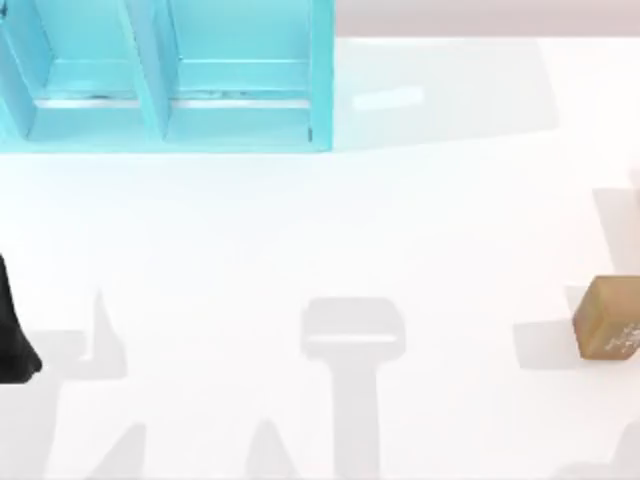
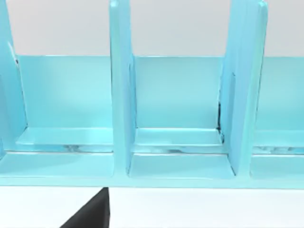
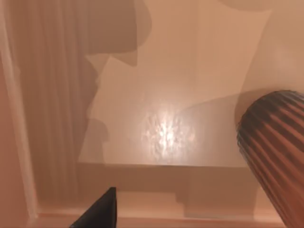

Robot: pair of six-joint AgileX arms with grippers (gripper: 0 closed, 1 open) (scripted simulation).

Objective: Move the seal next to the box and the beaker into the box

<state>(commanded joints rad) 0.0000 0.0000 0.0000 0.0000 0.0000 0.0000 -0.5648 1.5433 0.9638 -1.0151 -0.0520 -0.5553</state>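
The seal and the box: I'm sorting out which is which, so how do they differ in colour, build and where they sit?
The seal is tan-brown, while the box is light blue. The seal is a small solid block with white marks on one face; the box is far larger, open, and split by dividers into compartments. The seal sits at the top view's right edge, the box at the upper left. Both rest on the white table.
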